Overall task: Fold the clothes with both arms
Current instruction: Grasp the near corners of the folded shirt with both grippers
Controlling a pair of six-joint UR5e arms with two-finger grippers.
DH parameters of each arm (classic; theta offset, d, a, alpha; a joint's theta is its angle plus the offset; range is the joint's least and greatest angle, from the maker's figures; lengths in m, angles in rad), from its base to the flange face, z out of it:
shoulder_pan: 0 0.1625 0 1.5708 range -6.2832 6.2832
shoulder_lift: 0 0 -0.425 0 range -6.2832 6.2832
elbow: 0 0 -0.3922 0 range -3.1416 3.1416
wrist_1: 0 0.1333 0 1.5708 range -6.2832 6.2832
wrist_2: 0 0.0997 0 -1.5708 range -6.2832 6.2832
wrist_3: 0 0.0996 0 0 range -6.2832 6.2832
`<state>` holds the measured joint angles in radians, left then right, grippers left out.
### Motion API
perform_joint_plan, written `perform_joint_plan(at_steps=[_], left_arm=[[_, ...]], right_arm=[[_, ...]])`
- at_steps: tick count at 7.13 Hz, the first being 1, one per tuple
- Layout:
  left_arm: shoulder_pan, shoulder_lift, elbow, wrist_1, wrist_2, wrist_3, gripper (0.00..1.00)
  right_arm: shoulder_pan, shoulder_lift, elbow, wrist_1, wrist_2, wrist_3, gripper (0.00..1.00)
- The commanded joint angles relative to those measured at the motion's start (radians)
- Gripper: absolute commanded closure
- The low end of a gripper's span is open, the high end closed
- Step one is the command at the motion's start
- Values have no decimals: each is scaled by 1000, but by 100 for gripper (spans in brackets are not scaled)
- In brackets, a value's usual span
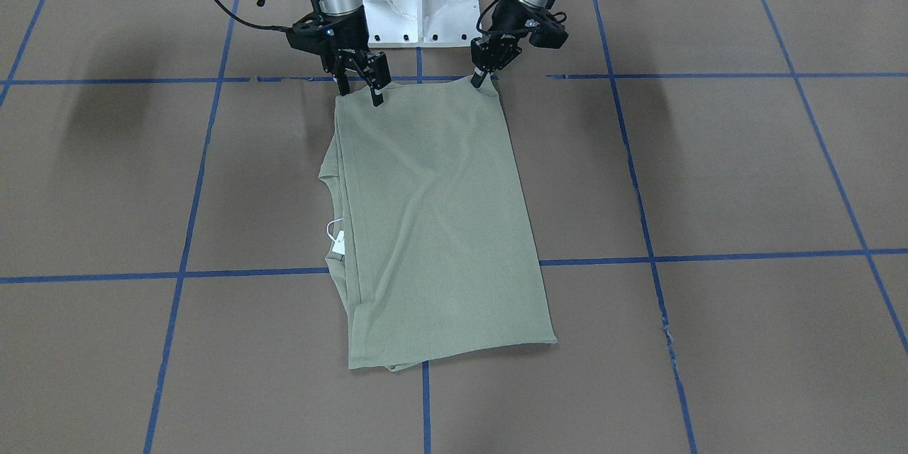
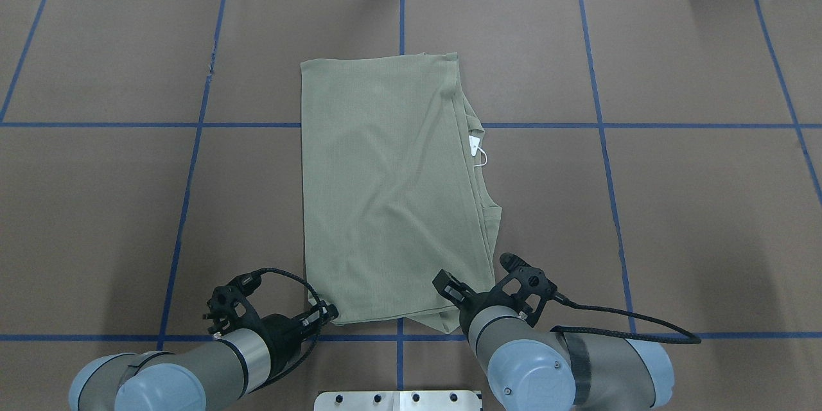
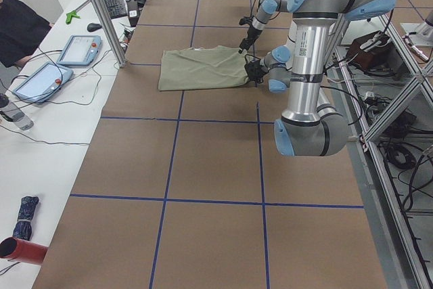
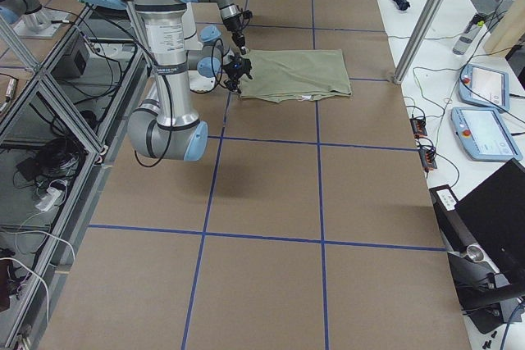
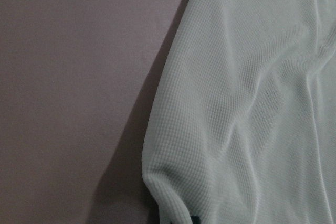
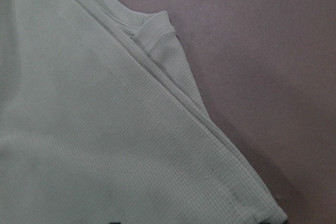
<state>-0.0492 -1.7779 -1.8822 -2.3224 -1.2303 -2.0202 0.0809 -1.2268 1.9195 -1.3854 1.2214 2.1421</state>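
Sage-green knit shirt (image 6: 105,129) fills both wrist views. It lies flat on the brown desk (image 1: 709,170), folded into a long panel that runs straight out from the white pedestal (image 1: 418,7), with one short edge just in front of the pedestal. On the robot's right of the pedestal's centre line, the neckline and a white hang tag (image 1: 338,244) show from under the panel's long edge.

The left end effector (image 1: 479,81) is at the pedestal-side corner on the robot's left. Its jaws are narrow and pinch the fabric, which rises to a small peak there. The right end effector (image 1: 362,93) is at the other pedestal-side corner. Its jaws stand wide, one fingertip on the cloth and the other just outside the edge.
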Motion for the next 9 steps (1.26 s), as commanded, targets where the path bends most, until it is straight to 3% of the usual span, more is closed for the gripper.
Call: perform_joint_plan(at_steps=[1,7,9], left_arm=[[0,0,2,0,2,0,100],[0,0,0,0,0,0,100],[0,-2,2,0,0,0,100]], right_arm=[[0,-2,-5,-1,1,-2,9],[-6,7,-14,-1,-8,10,18],[-6,9,-16,-1,-25,13,41]])
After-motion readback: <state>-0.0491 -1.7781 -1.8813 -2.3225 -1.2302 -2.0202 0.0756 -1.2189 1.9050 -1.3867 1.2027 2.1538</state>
